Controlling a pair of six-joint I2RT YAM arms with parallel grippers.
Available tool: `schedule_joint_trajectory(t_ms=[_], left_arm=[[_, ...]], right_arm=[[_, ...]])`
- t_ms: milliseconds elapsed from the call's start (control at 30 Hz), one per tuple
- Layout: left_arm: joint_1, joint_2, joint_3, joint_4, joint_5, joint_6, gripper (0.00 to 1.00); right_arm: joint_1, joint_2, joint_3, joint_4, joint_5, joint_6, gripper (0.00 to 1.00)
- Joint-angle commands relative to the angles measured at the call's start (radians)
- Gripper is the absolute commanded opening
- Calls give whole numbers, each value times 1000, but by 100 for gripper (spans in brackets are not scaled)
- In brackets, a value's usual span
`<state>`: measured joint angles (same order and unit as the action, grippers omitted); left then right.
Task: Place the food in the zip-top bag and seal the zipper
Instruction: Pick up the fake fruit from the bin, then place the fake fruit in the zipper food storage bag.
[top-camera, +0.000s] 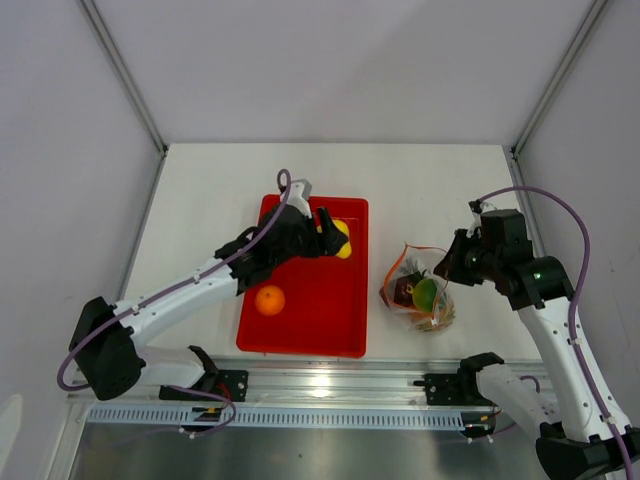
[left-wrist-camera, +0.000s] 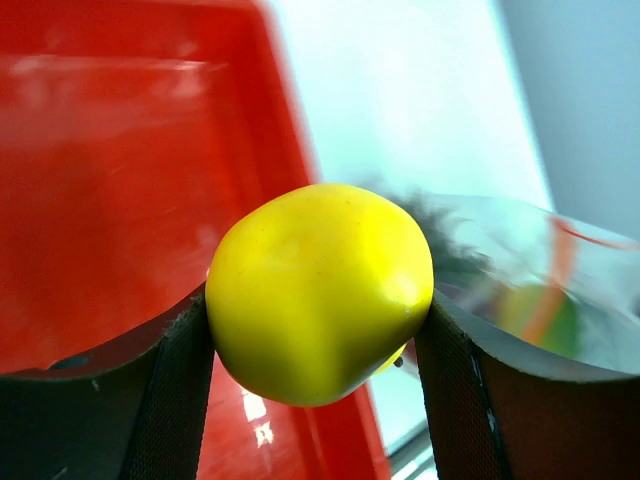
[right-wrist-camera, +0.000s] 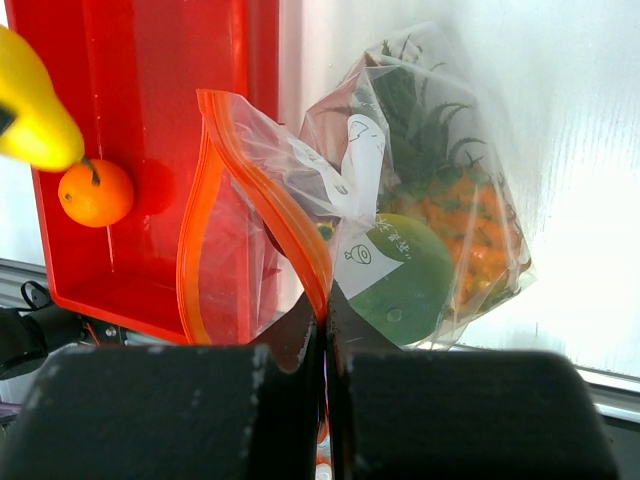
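Glossy yellow pear (left-wrist-camera: 320, 290) at upper centre of top view, over red tray (top-camera: 320, 320). L gripper (left-wrist-camera: 318, 340) is wide, pads clamping both sides. R gripper (right-wrist-camera: 325, 340) is pinched tight on orange zipper (right-wrist-camera: 260, 170) of clear bag (right-wrist-camera: 400, 200), centre-right, mouth gaping.

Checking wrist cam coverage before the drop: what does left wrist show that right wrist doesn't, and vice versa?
Left wrist only: the left pincer closed on the yellow pear, gripping both its sides.
Right wrist only: the right pincer pinching the zipper of the open zip-top bag, the pineapple and green fruit inside it, and the orange lying in the red tray.
Both: the pear, the tray and the bag. The bag is only a blur in left wrist, and right wrist catches just part of the pear.
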<state>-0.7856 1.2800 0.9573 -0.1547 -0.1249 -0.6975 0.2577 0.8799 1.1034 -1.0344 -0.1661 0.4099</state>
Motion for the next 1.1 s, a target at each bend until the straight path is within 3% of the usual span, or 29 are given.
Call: schedule_joint_trajectory(t_ms=[0, 200, 400, 633, 1067], left_arm=[[-56, -21, 64, 189, 181, 142, 1], [-156, -16, 80, 371, 341, 182, 1], [-222, 42, 126, 445, 372, 200, 0], [-340, 97, 146, 457, 208, 308, 1], [-374, 209, 64, 557, -87, 334, 1]], right_arm=[[-2, -1, 35, 16, -12, 3, 0], [-2, 5, 46, 23, -36, 20, 0], [-2, 10, 59, 28, -62, 35, 0], [-1, 14, 62, 62, -151, 89, 0], [-3, 8, 55, 96, -233, 153, 0]])
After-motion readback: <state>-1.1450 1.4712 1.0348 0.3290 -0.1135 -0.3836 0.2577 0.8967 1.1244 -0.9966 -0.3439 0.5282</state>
